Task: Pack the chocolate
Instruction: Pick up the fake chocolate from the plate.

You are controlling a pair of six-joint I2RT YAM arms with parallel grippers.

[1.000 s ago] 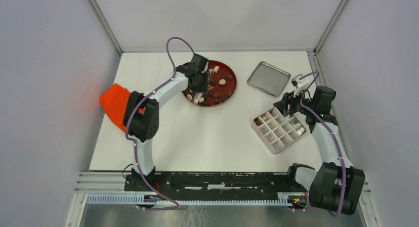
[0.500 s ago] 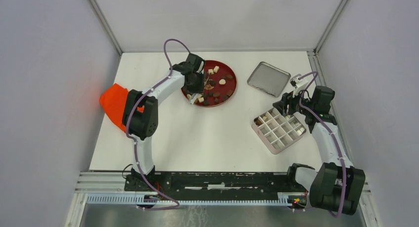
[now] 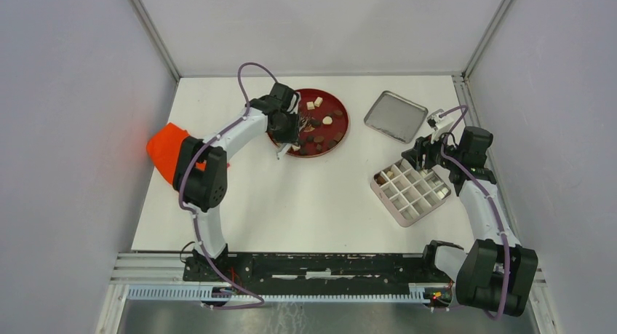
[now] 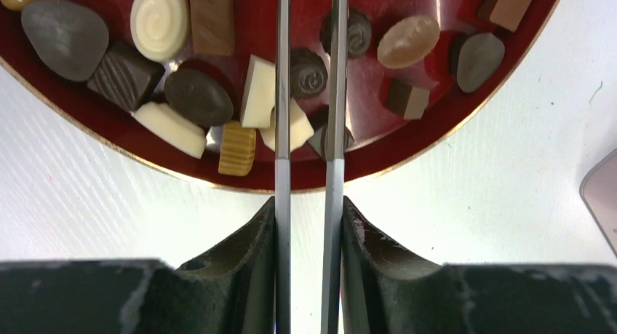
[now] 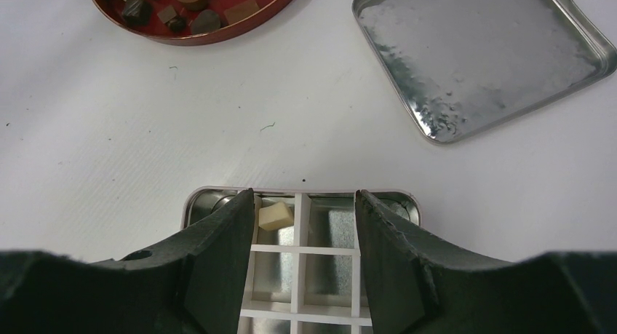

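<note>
Stock: chocolate point(image 4: 198, 97), dark, tan and cream pieces, is lying on the red plate point(image 4: 378, 141) at twelve o'clock of the worktop point(image 3: 305, 203); several cream and brown pieces are sitting in the divided tin point(image 5: 331, 225) at three o'clock. The left gripper point(image 4: 309, 207) is clenching its jaws on tweezers point(image 4: 282, 130), blades straddling a dark swirl point(image 4: 309, 72), seemingly to pick it. The right gripper point(image 5: 304, 197) is hovering over the tin, jaws released.

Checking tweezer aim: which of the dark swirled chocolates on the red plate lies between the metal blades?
The dark swirl beside the white rectangular piece; the other swirl sits outside the blades.
</note>
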